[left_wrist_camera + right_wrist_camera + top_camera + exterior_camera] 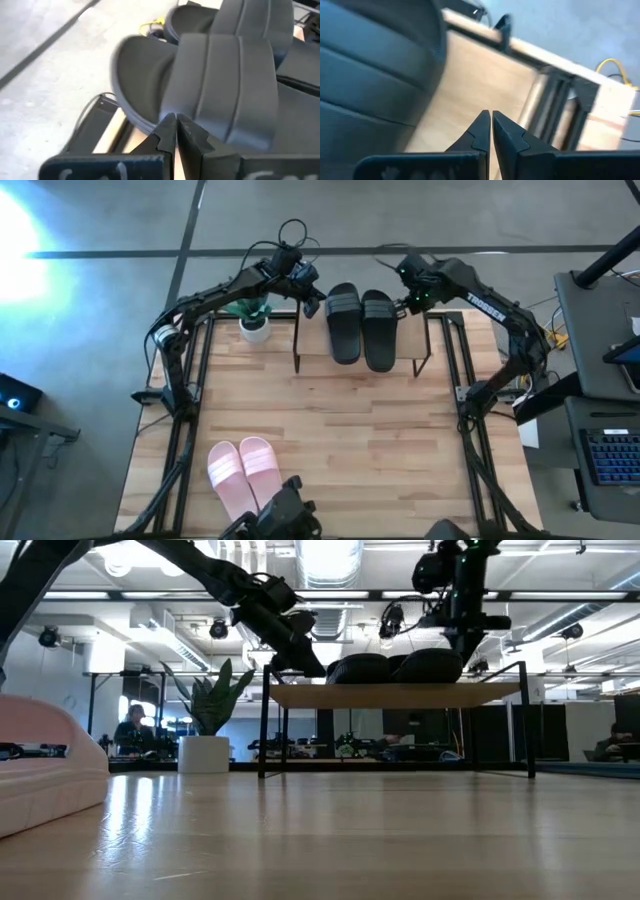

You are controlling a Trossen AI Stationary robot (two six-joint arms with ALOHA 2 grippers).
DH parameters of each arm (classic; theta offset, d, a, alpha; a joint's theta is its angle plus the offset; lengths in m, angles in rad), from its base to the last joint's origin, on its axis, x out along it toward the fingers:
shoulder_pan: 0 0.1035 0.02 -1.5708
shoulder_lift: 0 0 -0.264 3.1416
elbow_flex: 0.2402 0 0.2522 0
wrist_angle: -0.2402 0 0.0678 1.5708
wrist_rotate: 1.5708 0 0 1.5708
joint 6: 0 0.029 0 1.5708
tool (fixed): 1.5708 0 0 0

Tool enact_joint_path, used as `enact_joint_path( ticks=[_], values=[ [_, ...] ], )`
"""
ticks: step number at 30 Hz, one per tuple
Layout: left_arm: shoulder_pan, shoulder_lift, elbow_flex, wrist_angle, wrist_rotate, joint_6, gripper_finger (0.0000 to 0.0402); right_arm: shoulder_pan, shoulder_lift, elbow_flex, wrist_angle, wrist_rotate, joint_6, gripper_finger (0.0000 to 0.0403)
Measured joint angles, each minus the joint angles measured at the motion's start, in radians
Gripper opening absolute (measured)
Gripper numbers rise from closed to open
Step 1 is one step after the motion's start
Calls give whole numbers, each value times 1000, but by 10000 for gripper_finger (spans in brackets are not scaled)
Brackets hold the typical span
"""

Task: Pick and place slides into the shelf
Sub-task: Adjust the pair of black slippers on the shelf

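Note:
Both black slides (343, 322) (379, 328) lie side by side, soles down, on the top board of the shelf (410, 345) at the table's far edge; the low view shows them up on the shelf (400, 695). The pink pair (240, 468) rests on the table near its near left corner, and looms large in the low view (40, 775). My left gripper (313, 306) is shut, level with the left black slide's strap on its left side. My right gripper (404, 305) is shut, just right of the right black slide, over the shelf board (470, 80). My left gripper (175, 121) has its shut fingertips right at the outer side of the left black slide (220, 80), where the strap's lower edge (187, 107) meets the sole, coming slanted down from the table's left. Whether the tips touch it, I cannot tell.
A small potted plant in a white pot (254, 320) stands on the table just left of the shelf, under my left arm. The wide wooden tabletop (350, 440) stretches between the shelf and the pink pair. Black frame rails run along both table sides.

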Motion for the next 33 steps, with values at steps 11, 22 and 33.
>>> enact_joint_path(
  ticks=[11,22,33],
  values=[
    [-7,25,0,-50,-68,128,0,-3,-47,0,2,52,12,11],
    [-26,76,0,-29,-67,161,0,-3,-22,-2,7,52,8,11],
    [-53,78,0,40,-54,160,0,-3,-22,-8,8,52,4,11]
  ],
)
